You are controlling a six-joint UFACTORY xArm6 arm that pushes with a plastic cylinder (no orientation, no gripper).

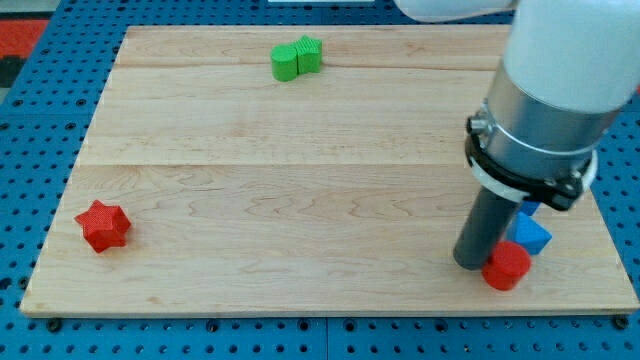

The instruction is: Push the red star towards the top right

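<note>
The red star [104, 225] lies on the wooden board [300, 180] near its bottom left corner. My tip [472, 264] rests on the board at the bottom right, far to the right of the star. The tip stands just left of a small red block [506, 267], touching or almost touching it. A blue block [531, 234] sits right behind the red block, partly hidden by the arm. Two green blocks [297, 58] sit pressed together near the top edge, left of the middle.
The arm's large grey and white body [555, 90] covers the board's upper right part. A blue pegboard surface [30, 150] surrounds the board on all sides.
</note>
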